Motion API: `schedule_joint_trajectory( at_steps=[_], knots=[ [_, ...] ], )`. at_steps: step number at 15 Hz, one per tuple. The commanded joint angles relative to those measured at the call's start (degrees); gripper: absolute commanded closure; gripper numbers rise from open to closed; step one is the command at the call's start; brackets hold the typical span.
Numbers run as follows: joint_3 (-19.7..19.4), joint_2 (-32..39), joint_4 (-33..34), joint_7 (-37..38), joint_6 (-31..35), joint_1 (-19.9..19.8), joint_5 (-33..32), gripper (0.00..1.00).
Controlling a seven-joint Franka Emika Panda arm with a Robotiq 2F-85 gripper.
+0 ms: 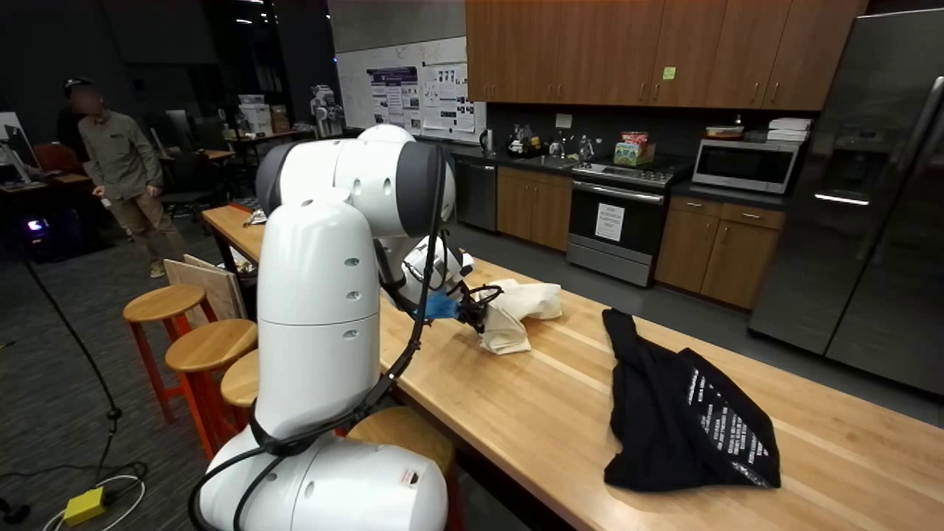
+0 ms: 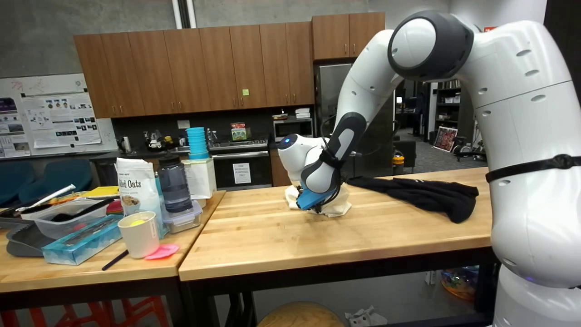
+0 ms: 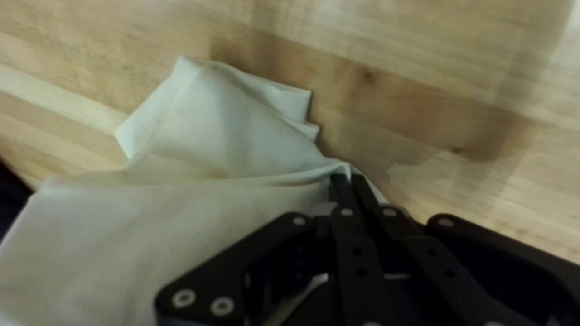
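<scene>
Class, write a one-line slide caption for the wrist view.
The gripper, jaws shut, pinches a fold of rumpled cream cloth on a wooden tabletop.

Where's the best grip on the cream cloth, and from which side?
Probably the narrow fold at the edge of the cloth, where the hand pinches it. I'd come down at a slant from above, straddling that fold: it is bunched thin there, with table just beyond, while the rest spreads in wide, loose folds.
</scene>
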Motion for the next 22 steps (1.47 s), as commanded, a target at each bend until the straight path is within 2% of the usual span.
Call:
schedule_joint_trajectory(
  at_steps=[1,4,7,8,11,22],
  knots=[
    [0.4,-2.5,-0.4,-9.0,1.0,-5.5,2.0,1.00],
    [0.6,-2.9,3.0,-21.2,-0.4,-9.4,7.5,1.00],
    [-0.3,-3.0,7.1,-30.5,-2.5,-10.9,12.4,1.00],
    [-1.1,-1.9,5.5,-26.0,-0.4,-9.5,10.4,1.00],
    [-1.3,-2.1,7.5,-29.4,-1.5,-10.2,11.8,1.00],
    [-1.1,-2.0,7.5,-29.4,-1.6,-10.0,11.8,1.00]
  ],
)
